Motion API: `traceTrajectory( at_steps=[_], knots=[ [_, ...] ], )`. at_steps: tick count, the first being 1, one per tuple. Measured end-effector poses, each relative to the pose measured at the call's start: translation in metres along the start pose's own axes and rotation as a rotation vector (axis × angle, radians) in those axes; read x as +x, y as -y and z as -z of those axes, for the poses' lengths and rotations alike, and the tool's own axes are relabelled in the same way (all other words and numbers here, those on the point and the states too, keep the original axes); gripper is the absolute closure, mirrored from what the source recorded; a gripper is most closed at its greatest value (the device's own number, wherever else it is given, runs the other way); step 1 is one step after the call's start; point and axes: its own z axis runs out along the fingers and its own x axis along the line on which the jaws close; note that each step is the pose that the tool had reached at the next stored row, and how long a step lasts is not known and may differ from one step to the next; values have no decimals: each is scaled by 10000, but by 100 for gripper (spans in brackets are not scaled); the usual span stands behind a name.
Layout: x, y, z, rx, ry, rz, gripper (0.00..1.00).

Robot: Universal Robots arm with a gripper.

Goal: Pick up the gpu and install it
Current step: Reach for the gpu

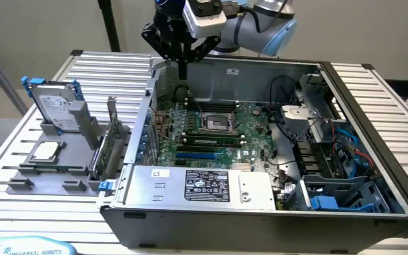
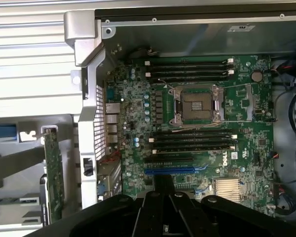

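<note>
I see the slatted metal table [image 1: 388, 106] carrying an open black computer case [image 1: 261, 223], its green motherboard [image 1: 250, 127] exposed. A silver power supply [image 1: 154, 188] sits along the case's near side, and its black label [image 1: 207, 186] has white print too small for me to read. On the exterior view's left, a grey holder [image 1: 41, 183] carries a hard drive [image 1: 51, 106] in a blue frame; I can't read its label. The gpu [image 1: 109, 146] stands on edge in that holder, just beside the case wall, untouched. My pincer [image 1: 183, 71] hangs above the case's far corner on that side, narrow, tips together on nothing. A small silver CPU chip [image 1: 46, 151] lies in the holder. At the near edge, a pale blue object [image 1: 27, 247] reads "UNIVERSAL ROBOTS"
</note>
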Motion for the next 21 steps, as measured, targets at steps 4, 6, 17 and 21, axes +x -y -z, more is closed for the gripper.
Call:
traceTrajectory(
  at_steps=[4, 6, 17, 21],
  knots=[
    [179, 44, 5, -1, 1, 0, 89],
    [269, 67, 8, -1, 0, -1, 89],
    [758, 220, 24, -1, 1, -1, 89],
    [935, 284, 27, -1, 1, -1, 89]
  ],
)
